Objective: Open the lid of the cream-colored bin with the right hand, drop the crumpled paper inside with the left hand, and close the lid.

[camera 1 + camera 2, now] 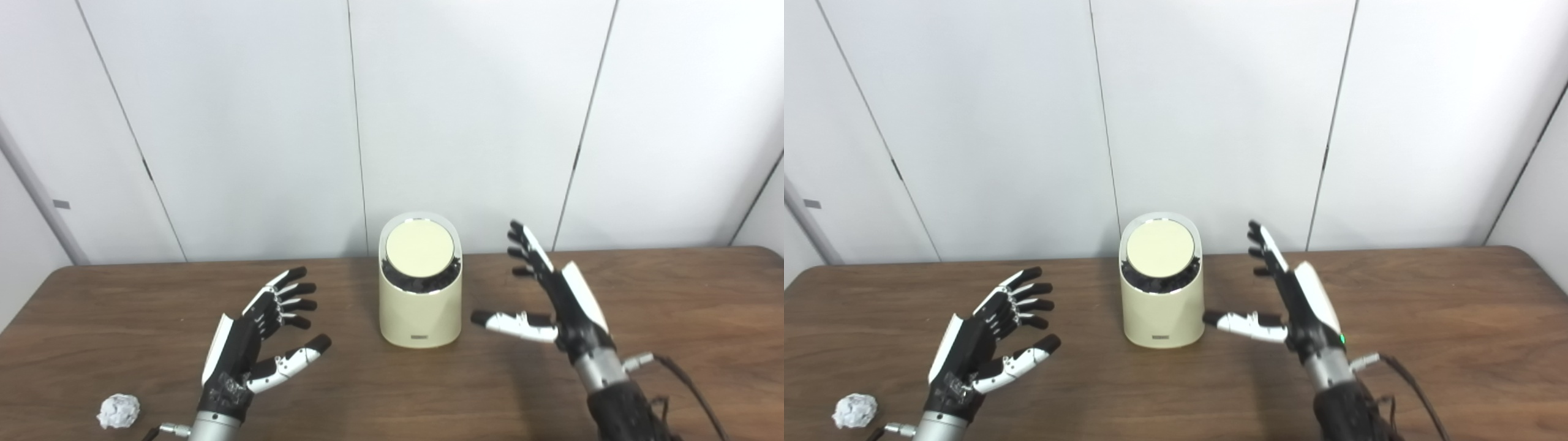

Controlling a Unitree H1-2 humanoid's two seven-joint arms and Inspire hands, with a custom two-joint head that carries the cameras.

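Note:
The cream-colored bin (pixel 420 306) stands mid-table, its round lid (pixel 420 246) tilted toward me over a dark liner rim. The crumpled white paper ball (pixel 119 411) lies at the near left edge of the table. My left hand (pixel 257 343) hovers open to the left of the bin, palm facing right, holding nothing; the paper is behind and left of its wrist. My right hand (pixel 551 300) is open to the right of the bin, fingers spread upward and thumb pointing at the bin's side, a small gap apart from it.
The brown wooden table (pixel 674 318) stretches wide on both sides. White wall panels (pixel 245 122) rise just behind the bin. A black cable (pixel 692 386) trails from my right wrist.

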